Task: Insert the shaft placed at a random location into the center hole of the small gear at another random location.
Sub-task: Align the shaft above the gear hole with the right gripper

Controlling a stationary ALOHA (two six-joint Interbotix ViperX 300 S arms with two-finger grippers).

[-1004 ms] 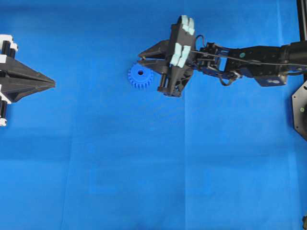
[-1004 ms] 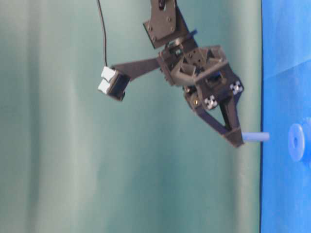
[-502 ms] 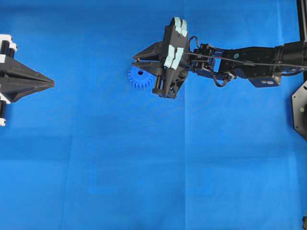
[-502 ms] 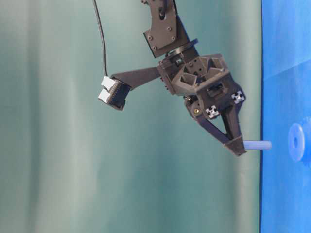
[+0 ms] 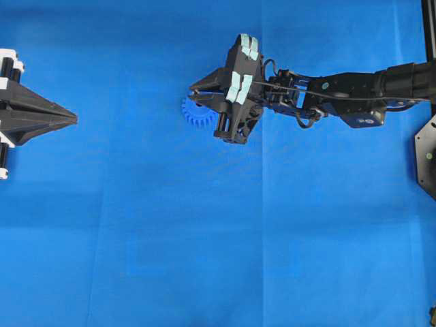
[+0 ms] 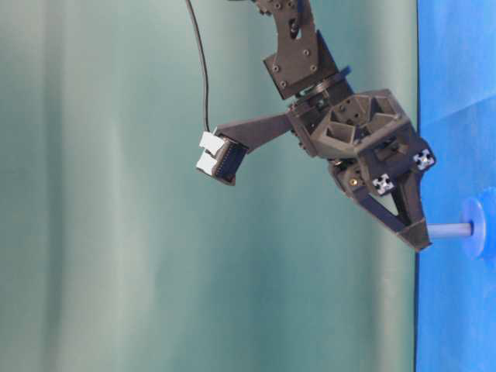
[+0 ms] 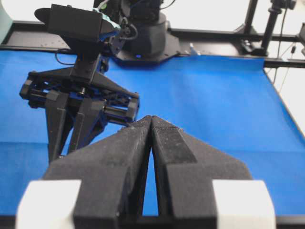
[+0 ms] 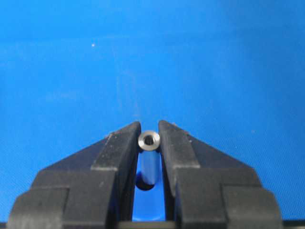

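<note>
My right gripper (image 5: 208, 102) hangs over the small blue gear (image 5: 193, 113) and hides its hub from above. It is shut on the shaft (image 8: 148, 140), a silvery pin seen end-on between the fingertips. In the table-level view the shaft (image 6: 449, 230) sticks out of the gripper (image 6: 420, 239) and its far end touches the gear (image 6: 476, 227). In the right wrist view the shaft's lower end meets the dark centre hole (image 8: 146, 184). My left gripper (image 5: 68, 119) is shut and empty at the far left, and its jaws (image 7: 151, 119) are closed tip to tip.
A blue cloth (image 5: 204, 238) covers the whole table. The right arm (image 5: 340, 88) reaches in from the right edge. A black mount (image 5: 428, 153) stands at the right border.
My right gripper moved left over the gear and came down. The shaft's tip, which hung clear of the gear before, now touches its hub. The left gripper stayed still.
</note>
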